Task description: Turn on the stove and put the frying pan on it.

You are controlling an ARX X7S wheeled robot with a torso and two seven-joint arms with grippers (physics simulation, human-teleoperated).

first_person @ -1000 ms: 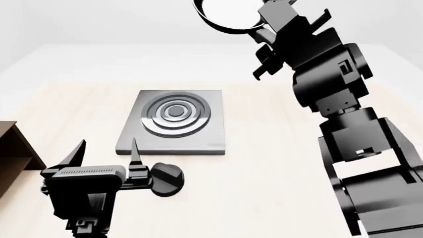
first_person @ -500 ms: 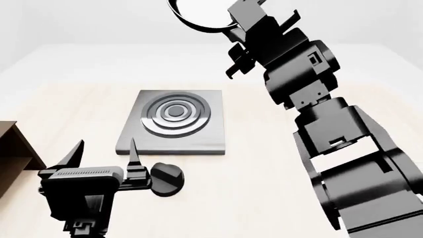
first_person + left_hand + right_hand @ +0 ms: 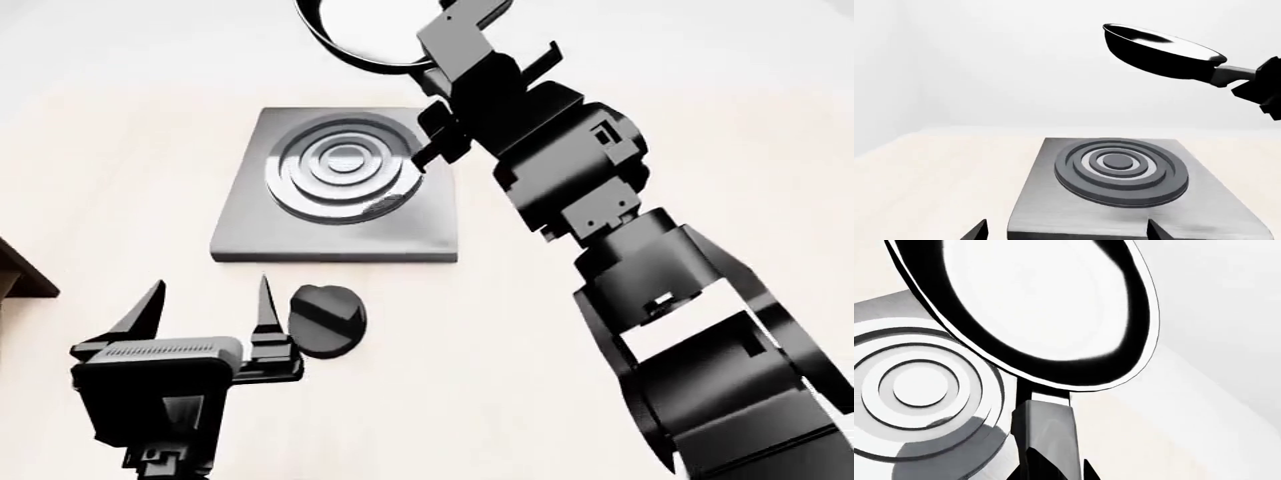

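Observation:
The stove (image 3: 254, 225) is a dark-grey plate with burner rings on the pale table; it also shows in the left wrist view (image 3: 1054, 200) and the right wrist view (image 3: 914, 390). Its round black knob (image 3: 326, 320) lies in front of it. The frying pan (image 3: 367, 25) hangs in the air beyond the stove's far right corner, seen too in the left wrist view (image 3: 1161, 50) and the right wrist view (image 3: 1034, 305). My right gripper (image 3: 1054, 467) is shut on the pan's handle (image 3: 1047, 430). My left gripper (image 3: 200, 305) is open, just left of the knob.
A brown wooden shelf corner (image 3: 20, 275) sits at the left edge. The right arm (image 3: 601, 220) stretches over the table right of the stove.
The right arm has swung left, carrying the pan toward the stove. The head view has tilted, so the stove and knob now sit higher in the picture. The left gripper stays open.

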